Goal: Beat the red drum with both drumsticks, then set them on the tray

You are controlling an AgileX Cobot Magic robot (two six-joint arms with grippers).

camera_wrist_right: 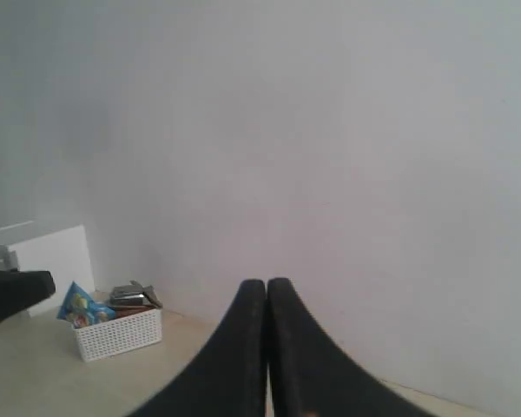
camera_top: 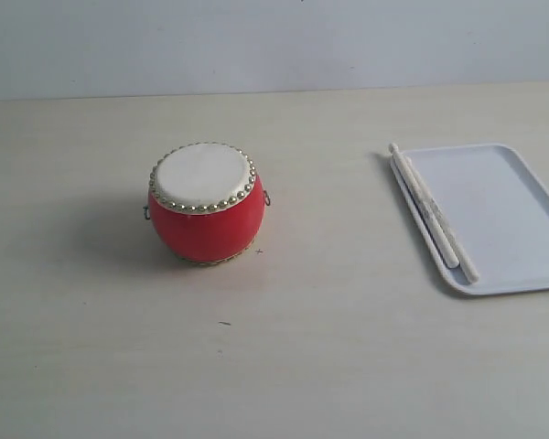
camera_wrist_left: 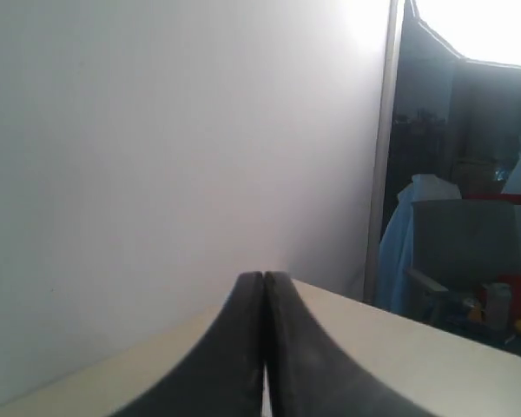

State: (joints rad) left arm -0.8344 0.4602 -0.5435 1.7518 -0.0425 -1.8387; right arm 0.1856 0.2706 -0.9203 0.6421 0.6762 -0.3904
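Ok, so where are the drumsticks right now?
In the exterior view the drumsticks lie side by side along the left edge of the tray, on the right of the table, well apart from the red drum.

The red drum was glossy red w/ cream skin & gold studs round the rim; drumsticks pale cream, tray white, desk light beige. Left end effector & right end effector were black.

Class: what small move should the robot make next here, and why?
Probably open the right hand and lower it toward the drumsticks: they lie on the tray, on that arm's side, and the hand is shut and empty.
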